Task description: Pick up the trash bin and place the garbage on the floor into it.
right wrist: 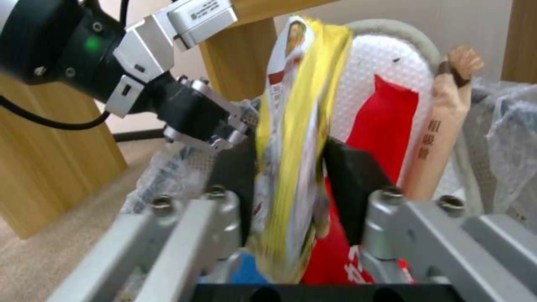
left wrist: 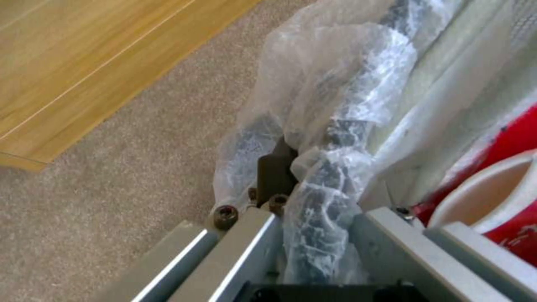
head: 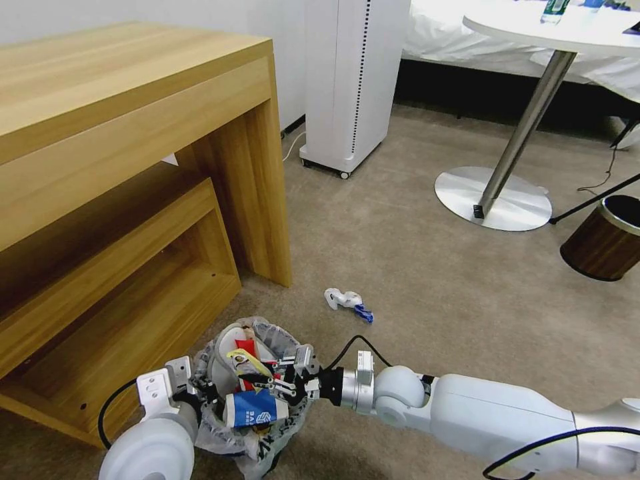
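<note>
While our left gripper (head: pixel 200 390) pinches the trash bin (head: pixel 220 427) at its bagged rim, our right gripper (head: pixel 283 381) holds a light, limp yellow wrapper (right wrist: pixel 293 138) mid-length between narrow jaws, just above the bin's fill.

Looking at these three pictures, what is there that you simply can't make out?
- Trash bin bottom: head view, hidden by the piled garbage and both hands.
- Yellow wrapper print: right wrist view, blurred, held in the right hand.
- Bin's black wall: left wrist view, veiled by the crinkly bag the left hand pinches.
- Floor litter: head view, too small to identify.
- Round table: cut off by the top edge.
</note>
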Motion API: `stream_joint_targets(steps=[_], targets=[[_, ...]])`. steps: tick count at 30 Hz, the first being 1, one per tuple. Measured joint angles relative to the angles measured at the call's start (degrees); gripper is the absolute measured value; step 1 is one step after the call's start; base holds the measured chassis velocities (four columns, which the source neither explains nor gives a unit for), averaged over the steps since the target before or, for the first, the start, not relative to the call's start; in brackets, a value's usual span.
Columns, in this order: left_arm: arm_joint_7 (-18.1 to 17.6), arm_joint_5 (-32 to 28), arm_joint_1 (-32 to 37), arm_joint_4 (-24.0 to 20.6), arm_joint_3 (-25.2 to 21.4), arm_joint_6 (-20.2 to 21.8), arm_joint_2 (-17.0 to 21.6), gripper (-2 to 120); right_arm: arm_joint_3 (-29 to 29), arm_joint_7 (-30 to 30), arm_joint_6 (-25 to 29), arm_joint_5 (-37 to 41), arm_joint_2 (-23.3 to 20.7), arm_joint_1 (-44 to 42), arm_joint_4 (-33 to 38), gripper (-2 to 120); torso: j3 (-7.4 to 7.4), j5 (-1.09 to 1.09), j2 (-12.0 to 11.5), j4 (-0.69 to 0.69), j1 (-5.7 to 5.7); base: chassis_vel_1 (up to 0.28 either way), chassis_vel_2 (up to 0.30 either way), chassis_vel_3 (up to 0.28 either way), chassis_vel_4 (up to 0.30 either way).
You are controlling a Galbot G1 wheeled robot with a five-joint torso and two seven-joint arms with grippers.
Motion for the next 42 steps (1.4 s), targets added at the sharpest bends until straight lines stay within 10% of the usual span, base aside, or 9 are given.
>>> stream_joint_targets(steps=[16, 29, 42], targets=[[-0.01, 0.46, 0.49, -0.12, 0.38, 0.5, -0.76, 0, 1.97, 2.15, 0.35, 0.19, 0.51, 3.08, 0.84, 96, 0.0, 0.0, 0.0, 0.0, 0.0, 0.0, 0.0, 0.0, 0.0], [0.05, 0.32, 0.2, 0.29, 0.17, 0.62, -0.48, 0, 13.73, 2.48, 0.01, 0.72, -6.72, -3.21, 8.01, 100, 0.0, 0.01, 0.0, -0.01, 0.0, 0.0, 0.0, 0.0, 0.0], [1.59, 3.08, 1.46, -0.62, 0.15, 1.32, -1.68, 0, 45.06, 9.62, 1.64, -5.79, -15.94, -24.58, 10.13, 100, 0.0, -0.02, 0.0, 0.01, 0.0, 0.0, 0.0, 0.0, 0.0]])
